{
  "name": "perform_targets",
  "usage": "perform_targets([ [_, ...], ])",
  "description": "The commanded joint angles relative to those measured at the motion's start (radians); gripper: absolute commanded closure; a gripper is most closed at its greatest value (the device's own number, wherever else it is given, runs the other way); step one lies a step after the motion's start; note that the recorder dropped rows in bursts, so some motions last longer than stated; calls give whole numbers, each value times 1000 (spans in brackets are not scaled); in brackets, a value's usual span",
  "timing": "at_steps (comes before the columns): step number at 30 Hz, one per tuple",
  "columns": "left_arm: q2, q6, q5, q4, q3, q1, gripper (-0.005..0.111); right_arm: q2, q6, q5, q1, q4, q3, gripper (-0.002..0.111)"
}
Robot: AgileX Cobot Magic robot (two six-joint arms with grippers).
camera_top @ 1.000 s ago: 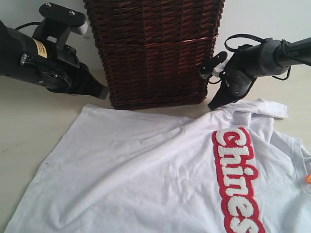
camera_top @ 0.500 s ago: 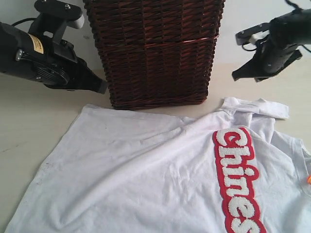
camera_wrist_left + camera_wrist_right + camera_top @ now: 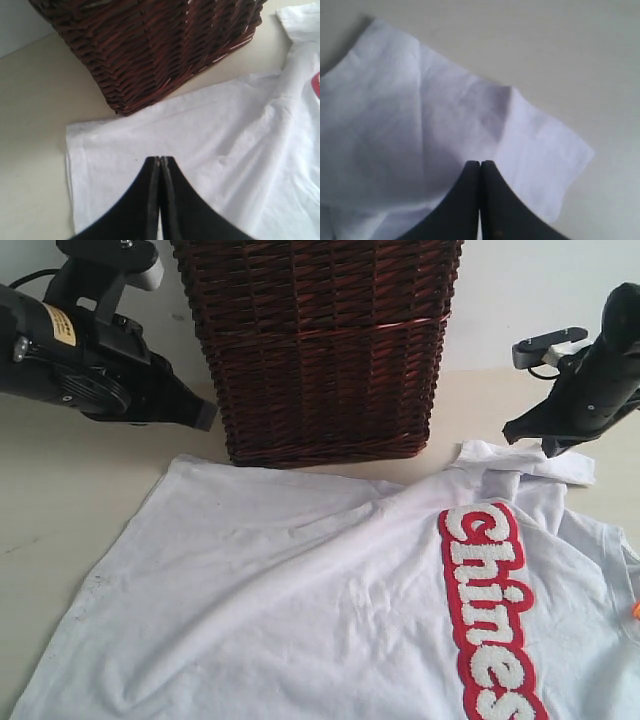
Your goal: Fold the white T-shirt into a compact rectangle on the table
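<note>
The white T-shirt (image 3: pixel 330 590) lies spread on the bench (image 3: pixel 60 500), filling the lower frame, its red-banded letters at lower right. A wicker basket (image 3: pixel 320 340) stands just beyond it, top centre. The left hand (image 3: pixel 205 417), upper left, and the right hand (image 3: pixel 512 432), over the shirt's upper-right corner, are both pressed closed and empty.

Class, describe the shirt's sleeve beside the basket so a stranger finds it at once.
Find the dark wicker basket at the table's back; the white T-shirt lies spread before it. Right of the basket's base, above the red-banded lettering, the sleeve juts out: a short rumpled flap, unlike the broad body.
</note>
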Motion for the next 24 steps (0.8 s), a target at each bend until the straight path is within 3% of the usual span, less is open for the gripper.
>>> perform_targets([
  [1, -44, -7, -7, -13, 31, -6, 107, 80, 99, -119, -2, -94, 3, 108],
  [8, -44, -7, -21, -13, 38, -6, 107, 170, 96, -108, -2, -92, -141, 108],
  [14, -44, 20, -64, -13, 133, -6, 107, 186, 95, -163, 2, -82, -219, 108],
  [20, -44, 22, -89, -13, 184, -6, 107, 180, 42, -67, 5, -84, -266, 108],
  [22, -44, 22, -81, -13, 184, -6, 107, 163, -72, -18, 5, -51, -272, 102],
  [24, -48, 22, -76, -13, 184, -6, 107, 152, -149, 52, 5, -39, -284, 88],
])
